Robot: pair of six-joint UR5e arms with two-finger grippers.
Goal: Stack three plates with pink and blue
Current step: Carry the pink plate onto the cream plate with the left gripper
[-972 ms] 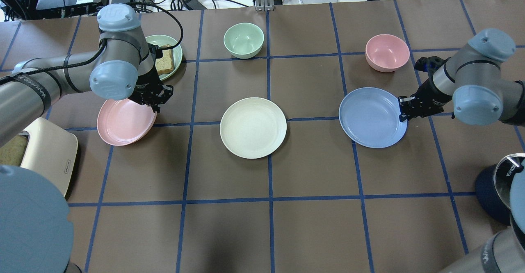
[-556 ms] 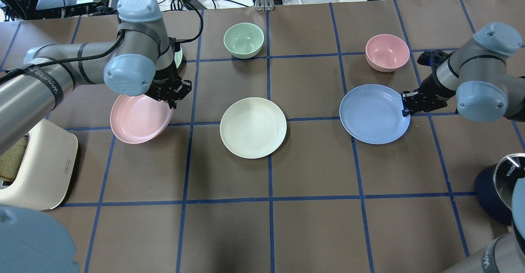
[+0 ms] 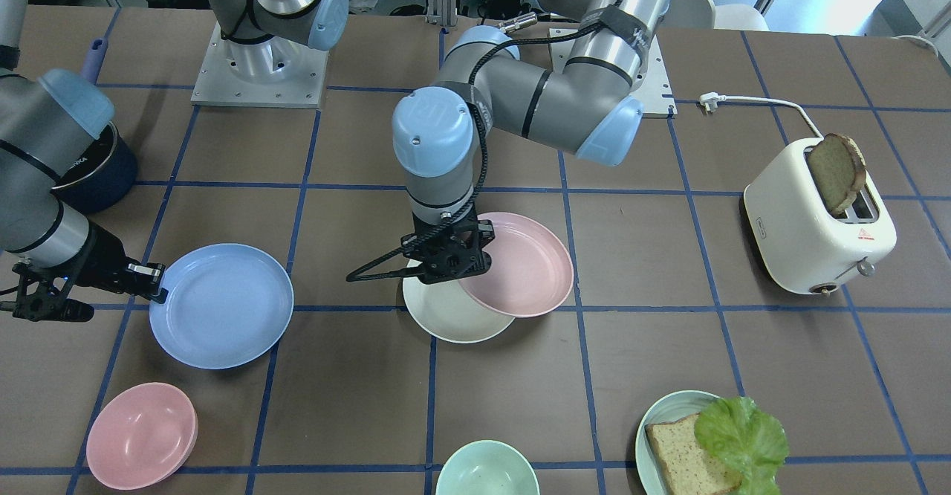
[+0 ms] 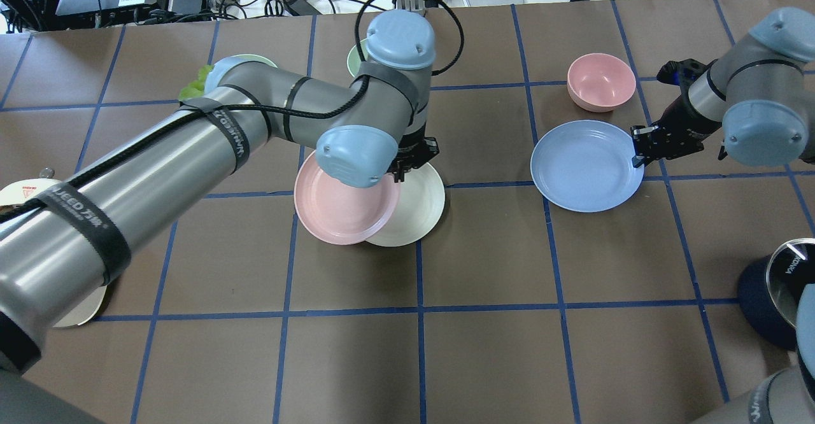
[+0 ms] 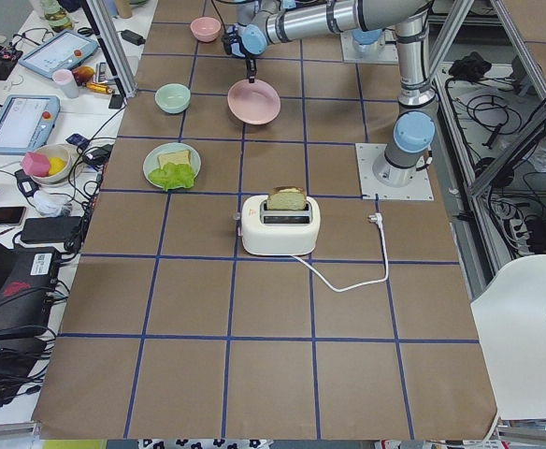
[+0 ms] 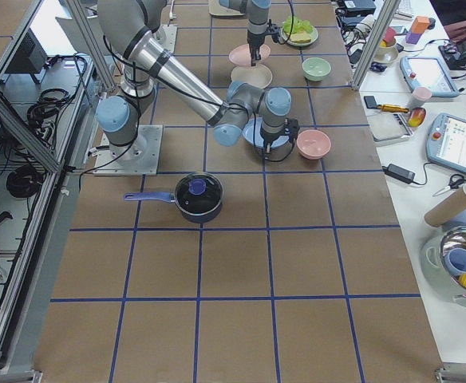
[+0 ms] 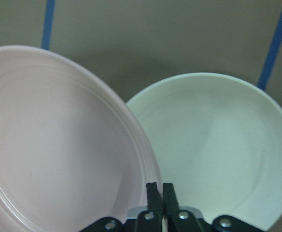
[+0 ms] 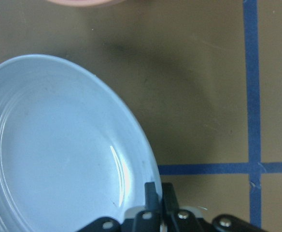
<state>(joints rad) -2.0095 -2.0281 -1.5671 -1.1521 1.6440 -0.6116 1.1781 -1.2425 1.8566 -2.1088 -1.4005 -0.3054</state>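
Note:
My left gripper [image 4: 402, 170] is shut on the rim of the pale pink plate [image 4: 337, 204] and holds it tilted above the table. The pink plate overlaps the left part of the cream-white plate [image 4: 417, 211], which lies flat at the table's middle. The left wrist view shows the pink plate [image 7: 59, 154] pinched in the shut fingers, with the cream plate [image 7: 213, 150] below. My right gripper [image 4: 638, 150] is shut on the right rim of the light blue plate [image 4: 586, 166]; the right wrist view shows the blue plate [image 8: 59, 154] pinched there.
A pink bowl [image 4: 600, 80] stands behind the blue plate. A green bowl [image 3: 487, 469] is partly hidden by my left arm in the overhead view. A teal plate with bread and lettuce [image 3: 706, 443], a toaster [image 3: 817, 220] and a dark pot [image 4: 773, 290] stand around the edges.
My left arm has carried the pink plate far to the right, from the table's left side to over the cream plate. My right gripper has lifted the blue plate slightly.

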